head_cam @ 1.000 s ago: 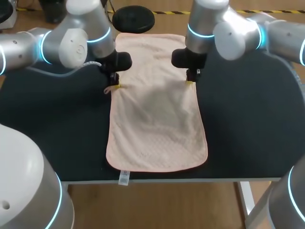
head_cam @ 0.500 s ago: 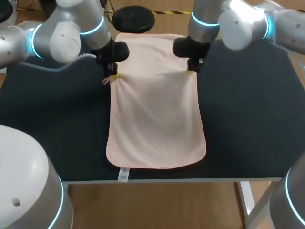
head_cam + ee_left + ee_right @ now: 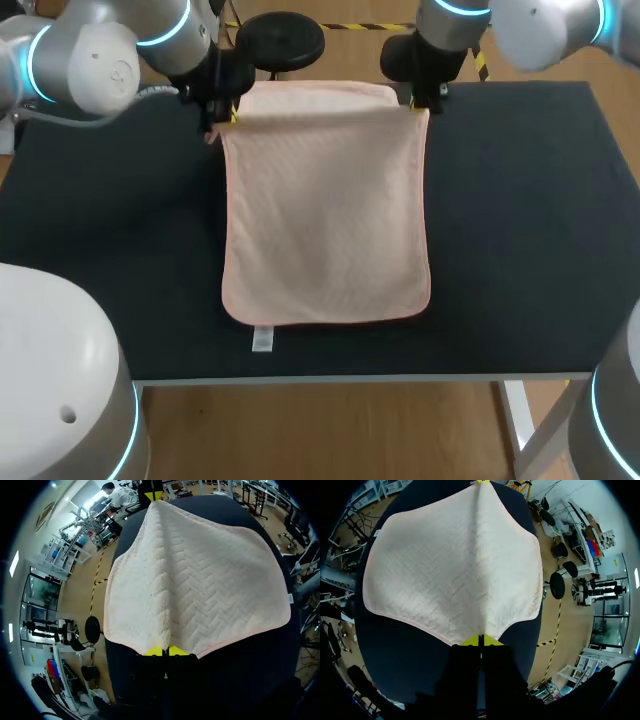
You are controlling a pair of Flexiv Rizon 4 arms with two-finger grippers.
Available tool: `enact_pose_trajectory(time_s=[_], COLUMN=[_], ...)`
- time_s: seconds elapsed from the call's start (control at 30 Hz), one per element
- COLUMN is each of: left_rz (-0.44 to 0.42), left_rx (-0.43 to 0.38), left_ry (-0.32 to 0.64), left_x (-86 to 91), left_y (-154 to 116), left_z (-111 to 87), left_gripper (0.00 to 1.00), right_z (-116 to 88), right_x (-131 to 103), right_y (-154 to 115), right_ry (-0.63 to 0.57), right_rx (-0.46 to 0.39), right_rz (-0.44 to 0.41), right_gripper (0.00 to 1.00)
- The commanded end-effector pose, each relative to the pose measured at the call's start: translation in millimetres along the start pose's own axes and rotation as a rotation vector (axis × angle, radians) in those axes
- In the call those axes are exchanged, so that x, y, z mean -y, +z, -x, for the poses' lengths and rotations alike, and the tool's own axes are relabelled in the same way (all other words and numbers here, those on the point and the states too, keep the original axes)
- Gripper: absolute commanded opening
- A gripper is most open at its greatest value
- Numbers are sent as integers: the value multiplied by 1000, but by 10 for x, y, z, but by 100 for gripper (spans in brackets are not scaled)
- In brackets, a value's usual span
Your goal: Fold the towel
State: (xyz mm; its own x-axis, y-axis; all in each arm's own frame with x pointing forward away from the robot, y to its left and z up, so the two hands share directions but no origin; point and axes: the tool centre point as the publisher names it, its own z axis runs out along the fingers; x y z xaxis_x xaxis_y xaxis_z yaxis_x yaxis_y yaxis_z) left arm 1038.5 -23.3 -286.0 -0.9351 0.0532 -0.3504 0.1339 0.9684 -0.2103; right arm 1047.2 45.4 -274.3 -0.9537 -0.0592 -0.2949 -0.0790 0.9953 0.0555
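Towel [image 3: 325, 210] lies unfolded on the black table [image 3: 520, 200], with its middle lifted. Left gripper [image 3: 233, 113] and right gripper [image 3: 415, 100] each pinch a side edge tight at the middle. First fold judged not yet done. Lifting and release remain, perhaps a second fold. A white label [image 3: 262, 340] pokes out at the near hem, and I see no obstruction.

towel [image 3: 325, 210] on table [image 3: 520, 220], left end effector [image 3: 232, 115] at the middle of its left edge, right end effector [image 3: 415, 103] at the middle of its right edge
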Motion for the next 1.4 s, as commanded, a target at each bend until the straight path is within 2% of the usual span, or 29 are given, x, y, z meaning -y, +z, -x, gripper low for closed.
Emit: enact_pose_trajectory(time_s=[0.03, 0.3, 0.47, 0.67, 0.73, 0.83, 1.27, 1.4], left_rz=[9, -9, 8, 8, 35, 15, 90, 99], left_rx=[19, 125, 162, 218, 238, 262, 380, 424], left_ry=[12, 47, 65, 85, 108, 111, 158, 170], left_x=[31, 143, 196, 272, 302, 324, 303, 306], left_y=[-463, -842, -929, -926, -944, -1010, -1514, -1613], left_z=[47, 310, 521, 890, 1028, 1199, 1731, 1920], left_gripper=[0, 0, 0, 0, 0, 0, 0, 0], right_z=[50, 191, 333, 678, 811, 997, 1598, 1763], right_x=[7, -15, -12, -6, -3, -4, -74, -89], right_y=[-520, -869, -1025, -1117, -1153, -1227, -1798, -1836], right_ry=[-24, -45, -56, -80, -92, -114, -227, -247], right_rx=[33, 91, 101, 147, 166, 189, 347, 379], right_rz=[-28, -5, 23, 57, 59, 62, 37, 24], right_gripper=[0, 0, 0, 0, 0, 0, 0, 0])
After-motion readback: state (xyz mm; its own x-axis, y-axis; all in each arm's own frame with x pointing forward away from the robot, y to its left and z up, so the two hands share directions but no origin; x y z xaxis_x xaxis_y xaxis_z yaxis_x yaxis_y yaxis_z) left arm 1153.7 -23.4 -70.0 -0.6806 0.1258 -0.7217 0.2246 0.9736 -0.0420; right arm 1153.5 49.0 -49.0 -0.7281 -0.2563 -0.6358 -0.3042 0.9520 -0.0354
